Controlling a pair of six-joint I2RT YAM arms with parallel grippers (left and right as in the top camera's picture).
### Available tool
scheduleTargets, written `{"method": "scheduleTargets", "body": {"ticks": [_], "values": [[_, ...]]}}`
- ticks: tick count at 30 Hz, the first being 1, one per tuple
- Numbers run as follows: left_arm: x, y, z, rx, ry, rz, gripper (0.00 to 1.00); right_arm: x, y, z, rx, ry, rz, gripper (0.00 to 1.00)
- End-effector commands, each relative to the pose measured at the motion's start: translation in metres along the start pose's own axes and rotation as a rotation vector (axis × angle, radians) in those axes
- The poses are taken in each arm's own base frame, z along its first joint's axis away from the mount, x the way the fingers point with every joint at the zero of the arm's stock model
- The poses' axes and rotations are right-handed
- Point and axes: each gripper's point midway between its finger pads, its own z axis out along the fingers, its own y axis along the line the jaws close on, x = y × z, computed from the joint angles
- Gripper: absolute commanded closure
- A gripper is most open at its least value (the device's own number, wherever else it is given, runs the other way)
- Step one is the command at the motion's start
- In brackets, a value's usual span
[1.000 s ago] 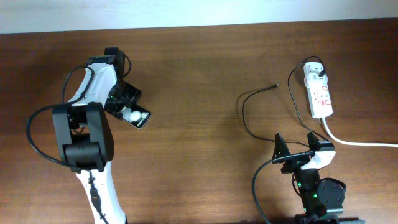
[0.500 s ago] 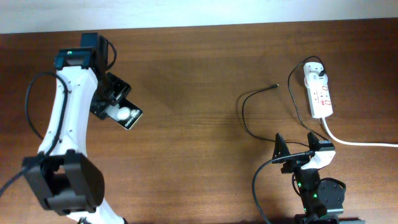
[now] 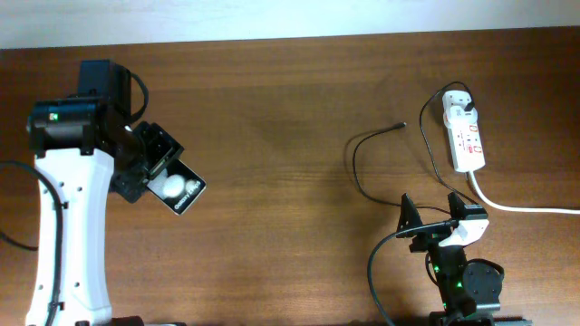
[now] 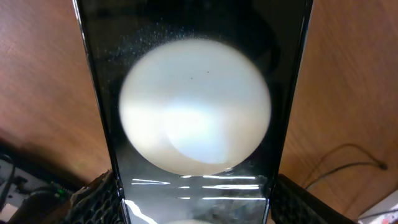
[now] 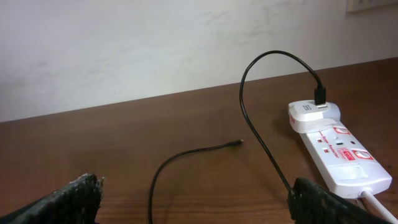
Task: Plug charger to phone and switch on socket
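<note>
1. Phone (image 3: 181, 189) is at the table's 9 o'clock side, clamped between the fingers of the left gripper (image 3: 145, 166), free end poking toward 4 o'clock.
2. Right gripper (image 3: 431, 215) at 5 o'clock, fingers spread wide, holding nothing.
3. Loose tip of charger (image 3: 400, 126) and socket (image 3: 465, 136) at 2 o'clock, well apart from the phone.

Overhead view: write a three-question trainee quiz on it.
1. True or false: the charger tip is plugged into the phone.
2. Which gripper holds the phone? A. left B. right C. neither
3. Fill in: the charger's white plug sits in the ____.
Key: 1 false, the tip lies loose on the table; 2 A, the left gripper; 3 power strip.
</note>
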Motion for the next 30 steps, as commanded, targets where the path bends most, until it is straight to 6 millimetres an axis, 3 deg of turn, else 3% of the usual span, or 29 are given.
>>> {"method": "scheduleTargets", "body": {"ticks": [1, 7, 23, 25, 27, 30], "values": [[0.008, -0.009, -0.002, 0.058, 0.042, 0.041, 0.47, 0.003, 0.000, 0.000, 0.002, 0.004, 0.004, 0.01], [0.011, -0.014, 0.003, 0.071, 0.081, 0.068, 0.48, 0.003, 0.000, 0.000, 0.002, 0.004, 0.004, 0.01], [0.042, -0.067, 0.069, 0.225, 0.540, 0.130, 0.50, 0.003, 0.000, 0.000, 0.002, 0.004, 0.004, 0.01], [0.048, -0.076, 0.068, 0.277, 0.594, 0.138, 0.51, 0.003, 0.000, 0.000, 0.002, 0.004, 0.004, 0.01], [0.061, -0.090, 0.054, 0.395, 0.680, 0.148, 0.52, 0.003, 0.000, 0.000, 0.002, 0.004, 0.004, 0.01], [0.069, -0.092, 0.045, 0.419, 0.735, 0.125, 0.53, 0.003, 0.000, 0.000, 0.002, 0.004, 0.004, 0.01]]}}
